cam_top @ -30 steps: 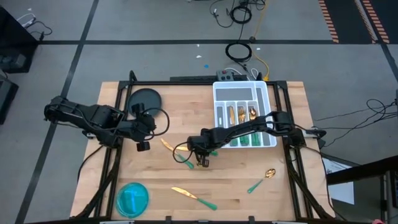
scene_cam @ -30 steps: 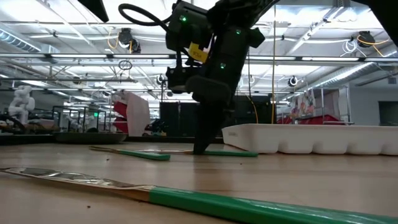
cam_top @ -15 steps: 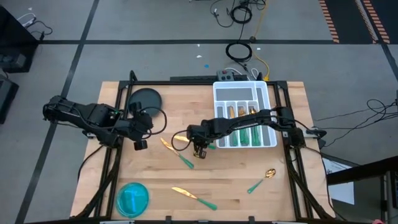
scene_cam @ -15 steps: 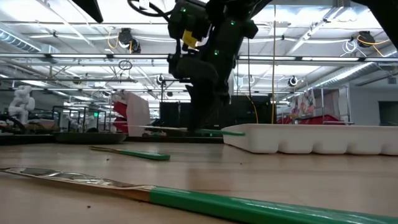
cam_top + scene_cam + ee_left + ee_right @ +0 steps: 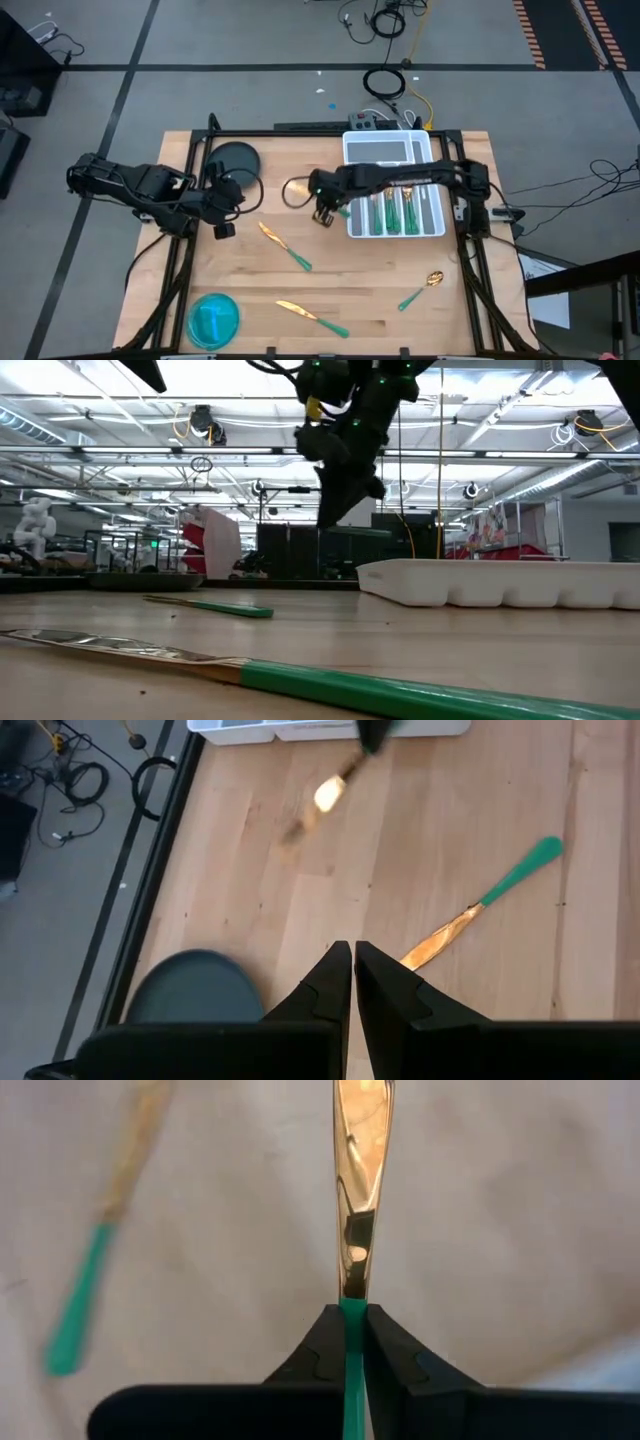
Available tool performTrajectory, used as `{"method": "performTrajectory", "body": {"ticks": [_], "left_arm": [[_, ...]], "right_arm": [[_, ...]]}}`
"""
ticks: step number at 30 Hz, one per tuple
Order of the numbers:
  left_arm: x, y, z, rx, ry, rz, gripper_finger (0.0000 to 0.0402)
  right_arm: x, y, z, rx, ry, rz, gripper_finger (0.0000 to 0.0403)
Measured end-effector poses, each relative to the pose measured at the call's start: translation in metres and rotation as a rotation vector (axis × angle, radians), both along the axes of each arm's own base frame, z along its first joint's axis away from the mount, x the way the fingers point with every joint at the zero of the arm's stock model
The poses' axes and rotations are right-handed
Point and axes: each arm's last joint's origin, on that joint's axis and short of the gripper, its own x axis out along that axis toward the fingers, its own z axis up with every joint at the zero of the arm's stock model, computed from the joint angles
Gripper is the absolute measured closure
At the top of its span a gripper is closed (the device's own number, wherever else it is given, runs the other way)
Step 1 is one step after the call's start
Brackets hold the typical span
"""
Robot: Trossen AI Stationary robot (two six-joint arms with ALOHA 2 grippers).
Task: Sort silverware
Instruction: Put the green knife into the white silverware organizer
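My right gripper (image 5: 322,213) hangs above the table just left of the white slotted tray (image 5: 394,150), shut on a knife (image 5: 360,1170) with a gold blade and a green handle. In the left wrist view the knife's blade (image 5: 329,793) shows blurred in the air. My left gripper (image 5: 222,229) hovers shut (image 5: 352,960) over the table's left half, holding nothing. More silverware lies flat on the wood: a knife (image 5: 285,246) in the middle, another knife (image 5: 312,317) near the front edge, and a spoon (image 5: 422,290) at the right. Several pieces lie in the tray's slots (image 5: 395,212). My right gripper pinches the knife's green handle (image 5: 350,1318) between its two fingers, right where green meets gold. The fingers slant down from above. The handle runs back between them and the gold blade sticks out ahead. The knife is lifted clear of the table, about level (image 5: 355,532).
A dark round plate (image 5: 232,160) sits at the far left of the table and a blue bowl (image 5: 213,318) at the near left corner. A black frame (image 5: 190,160) rims the table. Cables and a power strip (image 5: 372,122) lie behind the tray.
My right gripper has risen from the table and gone toward the far edge, up beside the tray, rolling a little. It has stayed shut on the knife, which has left the wood and now hangs clear.
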Motion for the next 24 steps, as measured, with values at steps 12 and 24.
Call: {"method": "performTrajectory", "body": {"ticks": [12,24], "left_arm": [[0.0,0.0,0.0,0.005,-0.001,0.002,0.0374],[0.0,0.001,0.0,0.034,-0.006,0.009,0.0374]], "right_arm": [[-0.059,-0.032,0.039,-0.046,0.073,-0.273,0.0403],[-0.127,-0.017,0.038,0.017,-0.089,-0.54,0.0403]]}}
